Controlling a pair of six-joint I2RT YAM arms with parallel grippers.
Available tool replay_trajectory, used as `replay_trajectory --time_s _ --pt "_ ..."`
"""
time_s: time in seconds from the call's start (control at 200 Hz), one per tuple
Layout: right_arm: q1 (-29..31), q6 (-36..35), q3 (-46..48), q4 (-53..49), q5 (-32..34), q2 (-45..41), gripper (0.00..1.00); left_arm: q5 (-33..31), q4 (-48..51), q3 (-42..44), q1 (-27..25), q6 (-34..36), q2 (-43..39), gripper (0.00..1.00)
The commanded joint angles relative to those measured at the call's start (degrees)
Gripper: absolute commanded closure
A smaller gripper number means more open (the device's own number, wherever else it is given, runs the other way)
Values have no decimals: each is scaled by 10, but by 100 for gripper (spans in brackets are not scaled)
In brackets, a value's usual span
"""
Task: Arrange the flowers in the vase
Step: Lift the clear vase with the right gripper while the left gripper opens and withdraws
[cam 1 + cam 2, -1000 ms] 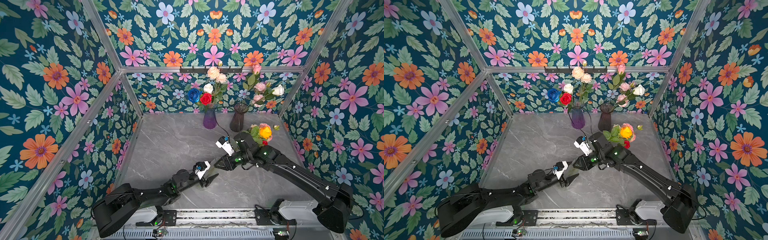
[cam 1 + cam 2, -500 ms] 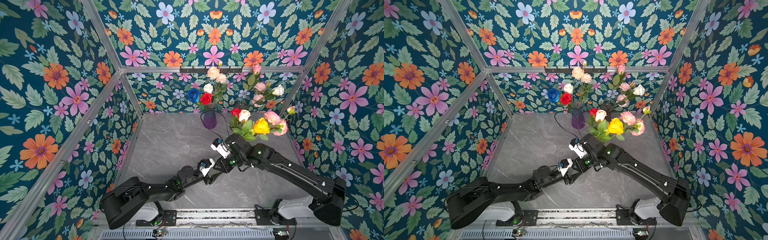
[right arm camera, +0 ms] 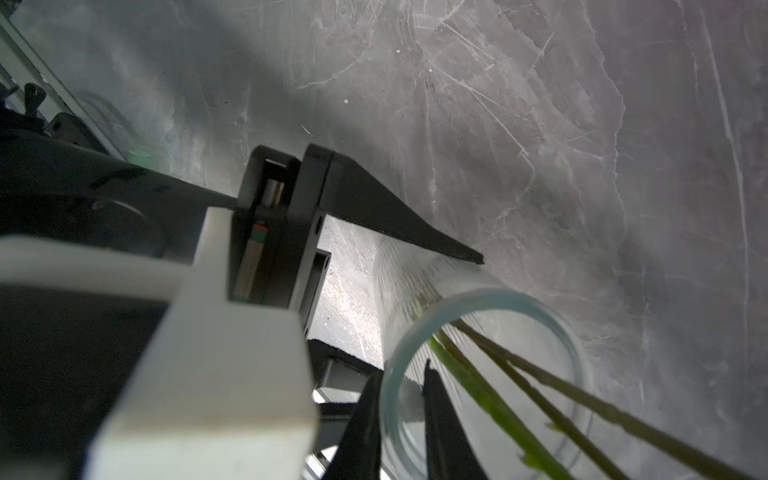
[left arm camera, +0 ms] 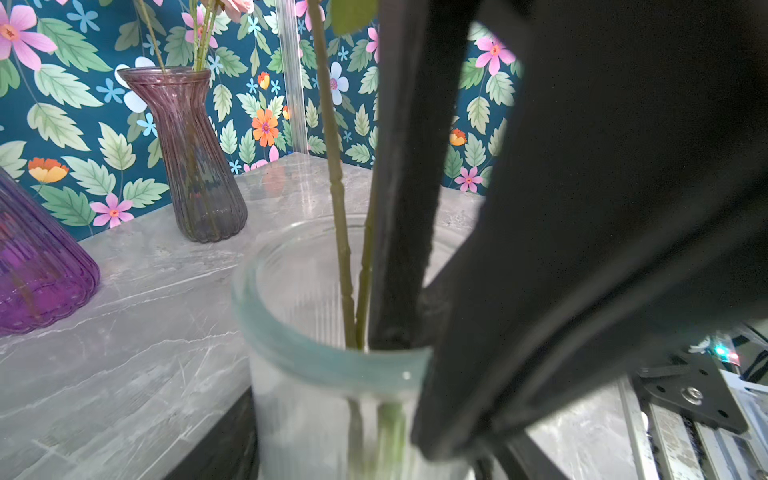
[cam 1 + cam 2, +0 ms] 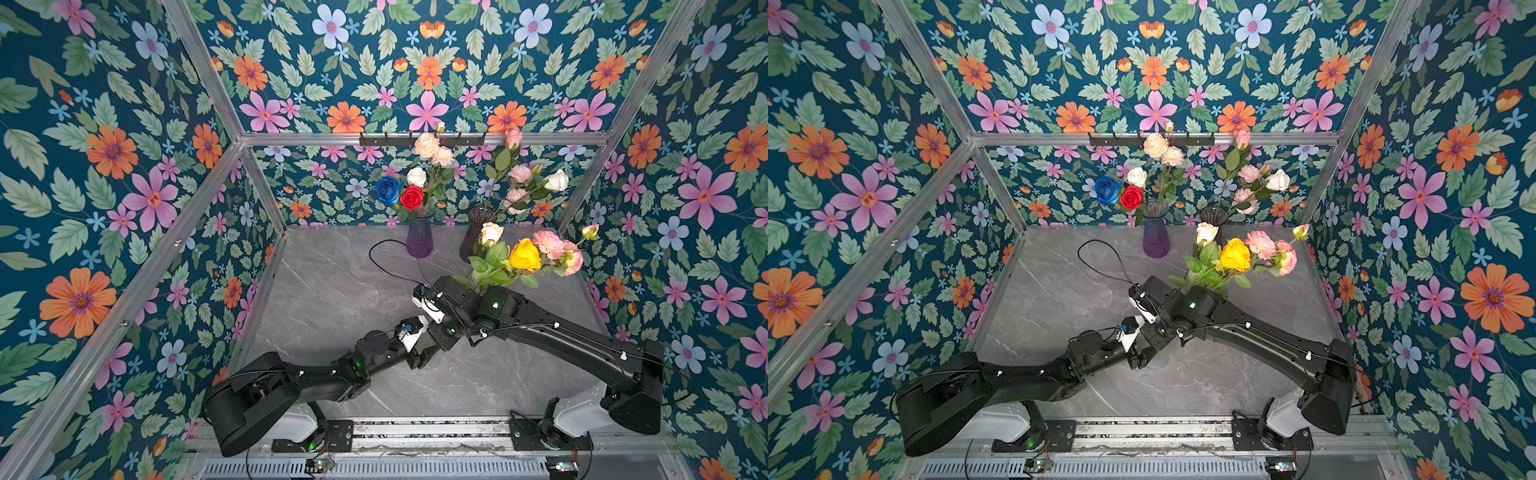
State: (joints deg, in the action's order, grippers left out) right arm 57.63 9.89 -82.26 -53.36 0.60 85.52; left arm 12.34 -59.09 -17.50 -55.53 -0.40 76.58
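A clear glass vase (image 4: 332, 365) stands on the grey table, and my left gripper (image 4: 332, 449) is shut on its body. In the right wrist view its fingers (image 3: 395, 224) press the glass sides. My right gripper (image 3: 401, 386) is shut on the vase rim (image 3: 498, 299), with one finger inside and one outside. Green stems (image 3: 540, 399) of the flowers (image 5: 523, 255) stand in this vase. Yellow, cream and pink heads rise above the right arm in both top views. There both arms hide the vase, and the grippers meet near the table's middle (image 5: 424, 353).
A purple vase (image 5: 419, 239) with blue, red, white and cream flowers stands at the back. Beside it is a dark mauve vase (image 5: 478, 232) with pink and white flowers. A black cable (image 5: 386, 253) loops over the table behind the right wrist. Floral walls enclose three sides.
The flower bunch rose from lying low at the back right to standing upright over the right arm. The left gripper moved a little closer to the right wrist. The right jaws narrowed.
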Motion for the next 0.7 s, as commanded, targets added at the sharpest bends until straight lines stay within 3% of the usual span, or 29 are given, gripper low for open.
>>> replay_trajectory --time_s 0.0,0.025,0.35,0.495,0.565,0.695 --pt "0 19 0 -21 1 14 95 4 -107 -10 -2 17 -14 100" --pt "0 19 -1 -22 -2 16 100 4 -107 -10 -2 17 -15 100" --pt "0 7 -43 -64 40 13 100 -4 -105 -2 -2 14 -21 100" --pt "0 9 -44 -66 25 22 100 -3 -121 5 -2 13 -16 100" --pt "0 14 -30 -56 22 22 74 -4 -133 10 -2 12 -14 100" --pt "-2 31 -12 -50 35 29 55 -2 -142 16 -2 12 -13 100"
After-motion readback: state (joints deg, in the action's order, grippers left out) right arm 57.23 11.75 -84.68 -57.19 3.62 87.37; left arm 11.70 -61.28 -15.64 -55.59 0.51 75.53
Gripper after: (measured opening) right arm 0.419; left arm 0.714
